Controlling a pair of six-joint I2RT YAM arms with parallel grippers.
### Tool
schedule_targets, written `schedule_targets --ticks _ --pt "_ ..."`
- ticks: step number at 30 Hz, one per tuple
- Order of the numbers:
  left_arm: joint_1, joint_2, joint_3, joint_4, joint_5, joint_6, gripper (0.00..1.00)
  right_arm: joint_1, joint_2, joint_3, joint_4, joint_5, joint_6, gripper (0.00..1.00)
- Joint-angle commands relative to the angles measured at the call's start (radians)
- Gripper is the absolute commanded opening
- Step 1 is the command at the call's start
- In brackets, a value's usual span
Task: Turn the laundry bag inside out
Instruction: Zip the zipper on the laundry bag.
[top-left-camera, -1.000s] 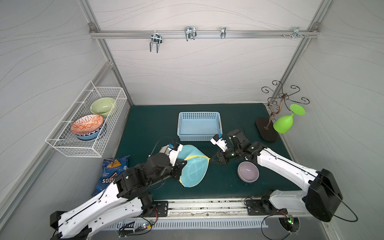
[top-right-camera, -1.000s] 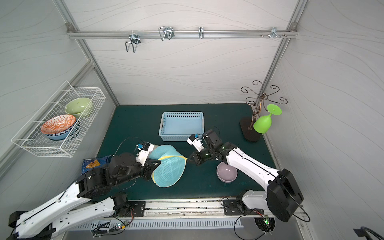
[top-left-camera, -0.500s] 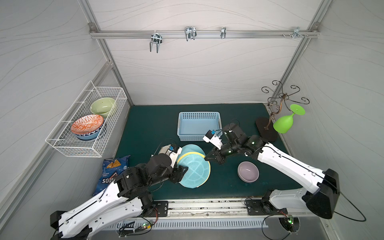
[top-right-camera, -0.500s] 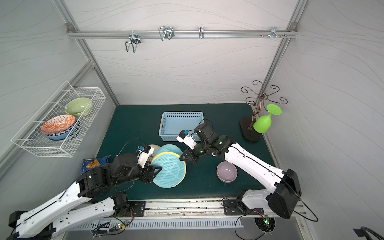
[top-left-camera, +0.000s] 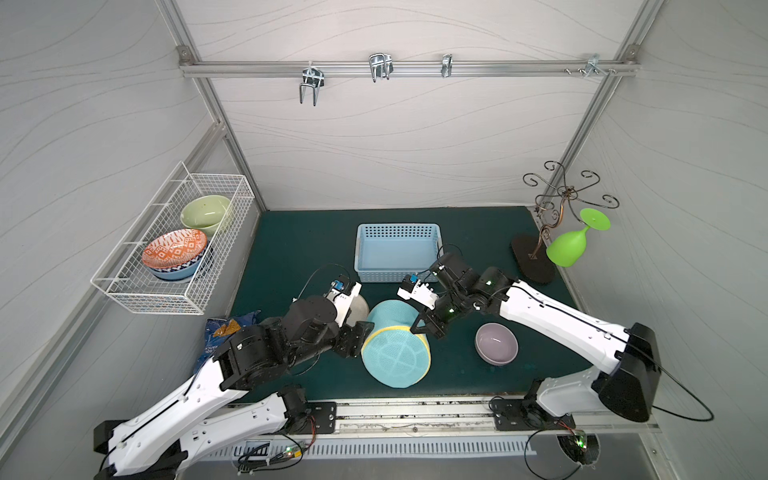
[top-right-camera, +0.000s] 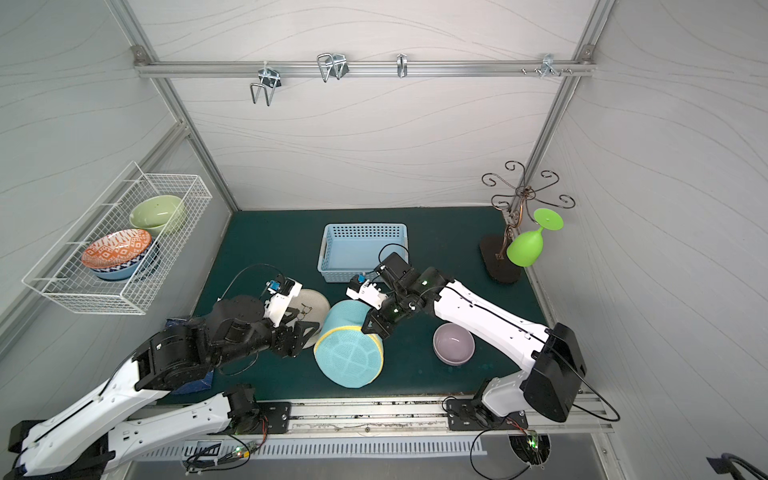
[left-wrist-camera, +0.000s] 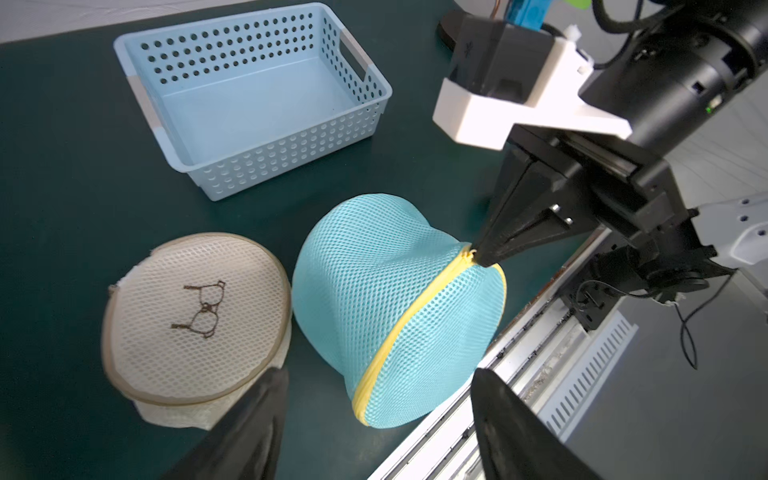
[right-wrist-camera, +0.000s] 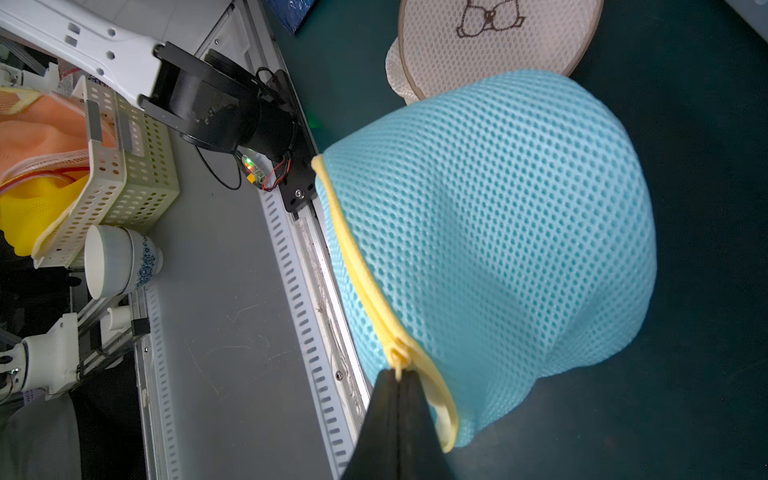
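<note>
Pinches the laundry bag (right-wrist-camera: 498, 232) by its yellow zip seam (left-wrist-camera: 415, 316) with the right pincer (right-wrist-camera: 398, 376), jaws shut tight on the trim, perhaps on the zip pull itself, though hard to tell; props that edge up, likely to present the mouth; holds the left pincer (left-wrist-camera: 378, 376) spread wide and empty beside the bag's other flank, seemingly ready for a fresh grip; leaves the bag on the desk (top-left-camera: 291, 249) near the front rail, between both pincers, just beside a white mesh pouch (left-wrist-camera: 195, 316); not yet turned.
</note>
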Motion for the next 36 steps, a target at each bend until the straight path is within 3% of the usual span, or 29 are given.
schedule_targets --ticks 1,5,11,19,20,22,25,32,36 --pt "-0.003 -0.014 -0.067 0.145 0.107 -0.011 0.72 0.003 -0.006 -0.002 -0.017 -0.061 -0.039 0.0" --pt "-0.003 0.018 -0.132 0.259 0.144 -0.01 0.72 0.003 -0.019 -0.014 -0.016 -0.105 -0.06 0.0" --pt "-0.012 0.148 -0.097 0.27 0.131 0.01 0.73 0.006 -0.031 -0.023 -0.003 -0.142 -0.063 0.0" --pt "-0.098 0.2 -0.109 0.3 0.097 -0.008 0.69 -0.001 -0.042 -0.019 0.059 -0.156 -0.008 0.0" --pt "-0.104 0.208 -0.112 0.301 0.089 -0.011 0.65 -0.001 -0.043 -0.019 0.069 -0.166 0.002 0.0" --pt "-0.109 0.228 -0.121 0.304 0.062 -0.031 0.47 0.001 -0.045 -0.027 0.096 -0.186 0.02 0.0" --pt "-0.109 0.243 -0.126 0.304 -0.018 -0.067 0.0 -0.001 -0.059 -0.055 0.148 -0.188 0.066 0.0" --pt "-0.106 0.055 -0.129 0.278 -0.207 -0.126 0.0 -0.089 -0.207 -0.278 0.345 -0.135 0.291 0.0" --pt "-0.073 -0.055 -0.152 0.307 -0.158 -0.175 0.0 -0.121 -0.31 -0.432 0.482 -0.074 0.43 0.0"
